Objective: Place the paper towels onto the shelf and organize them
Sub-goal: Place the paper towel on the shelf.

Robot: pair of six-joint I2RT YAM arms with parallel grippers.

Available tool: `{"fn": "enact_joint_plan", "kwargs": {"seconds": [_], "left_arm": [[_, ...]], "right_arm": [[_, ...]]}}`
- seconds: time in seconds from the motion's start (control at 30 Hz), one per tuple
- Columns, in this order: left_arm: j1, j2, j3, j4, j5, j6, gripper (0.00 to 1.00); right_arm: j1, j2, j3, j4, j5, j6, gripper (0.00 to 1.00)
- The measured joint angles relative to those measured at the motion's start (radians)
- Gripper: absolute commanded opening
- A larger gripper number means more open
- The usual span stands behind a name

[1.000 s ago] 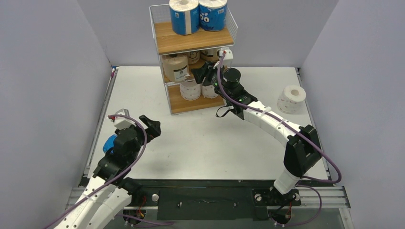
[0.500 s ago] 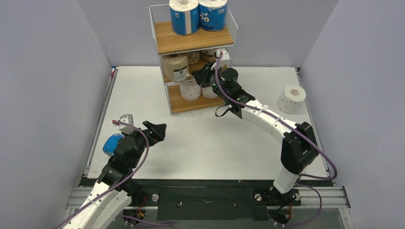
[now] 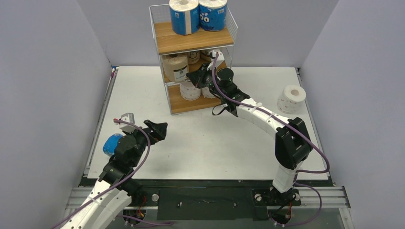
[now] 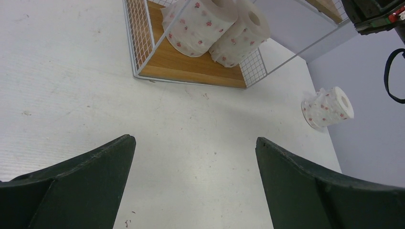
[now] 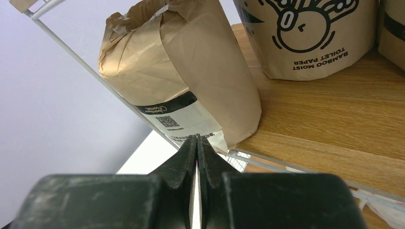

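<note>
So the right pincer [image 5: 197,139] is pinched fully shut with nothing between the tips. It's parked at the front wire of the shelf [image 3: 168,42], middle tier, right at the bottom corner of a tan roll [image 5: 191,71]. A second tan roll [image 5: 310,33] with a printed face stands further back on the same board. The left pincer [image 4: 194,140] is spread wide open with nothing in it, hanging low over the desk [image 3: 215,138]. A lone blue roll [image 3: 111,144] lies beside that arm. Two upright blue rolls [image 3: 184,16] are on the top tier. Two white rolls [image 4: 198,24] lie touching on the bottom tier. One stray white roll [image 3: 291,98] sits on the desk's right side, well apart from the shelf.
</note>
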Motion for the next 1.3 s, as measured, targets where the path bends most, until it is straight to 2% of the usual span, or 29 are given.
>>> {"fn": "enact_joint_plan", "kwargs": {"seconds": [0.93, 1.3], "left_arm": [[0.0, -0.05, 0.0, -0.037, -0.015, 0.005, 0.97], [0.0, -0.05, 0.0, -0.037, -0.016, -0.007, 0.98]], "right_arm": [[0.02, 0.139, 0.113, 0.063, 0.014, 0.09, 0.0], [0.02, 0.13, 0.091, 0.063, 0.021, 0.09, 0.0]]}}
